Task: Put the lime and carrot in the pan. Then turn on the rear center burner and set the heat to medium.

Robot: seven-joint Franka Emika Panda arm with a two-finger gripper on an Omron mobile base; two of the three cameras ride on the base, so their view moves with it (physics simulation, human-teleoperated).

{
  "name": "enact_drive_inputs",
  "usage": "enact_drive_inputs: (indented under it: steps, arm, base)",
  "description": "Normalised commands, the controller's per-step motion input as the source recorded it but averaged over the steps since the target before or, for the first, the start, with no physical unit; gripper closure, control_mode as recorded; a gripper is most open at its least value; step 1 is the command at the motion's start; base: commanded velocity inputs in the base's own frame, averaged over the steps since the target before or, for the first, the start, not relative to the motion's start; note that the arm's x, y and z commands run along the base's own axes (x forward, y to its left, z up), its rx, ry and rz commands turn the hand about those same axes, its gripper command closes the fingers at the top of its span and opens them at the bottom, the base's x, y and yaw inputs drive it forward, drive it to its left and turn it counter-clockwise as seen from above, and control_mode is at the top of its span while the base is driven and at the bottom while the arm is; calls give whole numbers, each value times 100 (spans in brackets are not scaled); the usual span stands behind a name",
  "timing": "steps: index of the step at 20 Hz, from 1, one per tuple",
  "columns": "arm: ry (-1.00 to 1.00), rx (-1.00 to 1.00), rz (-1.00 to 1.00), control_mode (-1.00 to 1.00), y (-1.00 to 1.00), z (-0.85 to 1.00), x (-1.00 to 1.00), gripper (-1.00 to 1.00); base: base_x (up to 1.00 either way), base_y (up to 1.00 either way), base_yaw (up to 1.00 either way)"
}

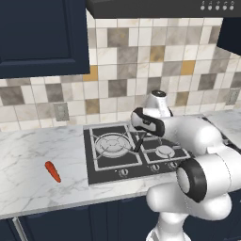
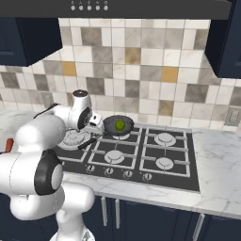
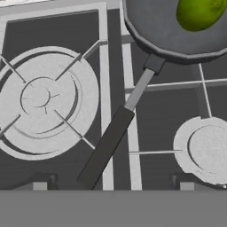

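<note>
- Farthest left, we found the carrot point(image 1: 53, 172) lying alone on the marble counter point(image 1: 28, 155), well apart from the cooktop point(image 1: 115, 162). Its long axis ran from upper left to lower right in the left base view, fat end away from us, tip toward the counter's front edge.
- Next came the large wide-ringed burner point(image 3: 44, 102), bare of any pot, and beside it the pan's handle point(image 3: 111, 142), which reached out toward the front of the stove.
- Over that handle hung our gripper point(image 2: 97, 126), above the grates and touching nothing. Its fingertips were too dim in the hand view to read, yet nothing sat between them, and we took the jaws as standing wide apart and empty.
- To the right sat the pan point(image 2: 119, 126) on the rear grates, with the lime point(image 2: 120, 124) already resting inside it.
- We judged the pan's handle to be the thing to grasp next: it lay right beneath the gripper, so the arm would need a move down and a wrist turn to close across the handle's slanted axis.
</note>
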Motion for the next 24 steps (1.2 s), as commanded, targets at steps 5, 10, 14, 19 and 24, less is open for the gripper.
enact_drive_inputs:
  steps: [5, 10, 14, 19, 24]
  arm:
    - [0, 0, 0, -100, 29, 0, -54, -100]
    - [0, 0, 0, -100, 21, 0, -54, -100]
    - [0, 0, 0, -100, 37, 0, -30, -100]
    - [0, 0, 6, -100, 80, 0, -1, -100]
    - [0, 0, 6, -100, 92, 1, 0, -100]
  base:
    - [0, 0, 0]
    - [0, 0, 0]
    - [0, 0, 0]
    - [0, 0, 0]
    - [0, 0, 0]
